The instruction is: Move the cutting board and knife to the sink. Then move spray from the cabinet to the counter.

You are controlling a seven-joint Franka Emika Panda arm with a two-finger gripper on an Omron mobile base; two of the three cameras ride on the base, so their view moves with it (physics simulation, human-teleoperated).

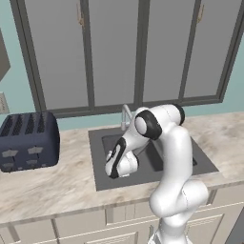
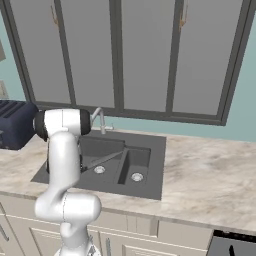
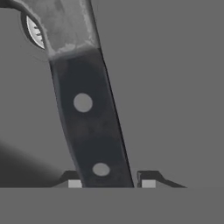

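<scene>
Black-handled and silver-bladed, the knife (image 3: 89, 118) is seen in the hand view running up from between the two dark tips of the pincer (image 3: 111, 181), its riveted handle lying between the tips and its blade reaching toward a round drain (image 3: 35, 33) at the upper left. The jaws stand narrowly apart with the handle between them, so the knife is judged to be gripped, though actual contact of the tips on the handle cannot be made out. Dark grey basin floor lies behind the knife, so it is taken to be held low inside the sink (image 1: 102, 183).

In the left base view the white arm is bent forward and down over the sink, with the hand lowered into the larger, left basin, near the slim faucet (image 1: 125, 116). In the right base view a long grey shape lies aslant in that same basin (image 2: 102, 160); whether it is the knife cannot be told. A dark toaster (image 1: 28, 140) stands on the beige marble tabletop (image 1: 57, 186) to the left of the sink.

As for progress, the knife appears to be at the point of delivery and has not yet been released. The cutting board is not identified with certainty, so its step cannot be confirmed as done. The spray is still to be fetched from the cabinet and set on the tabletop, and that part of the task is judged to lie wholly ahead.
</scene>
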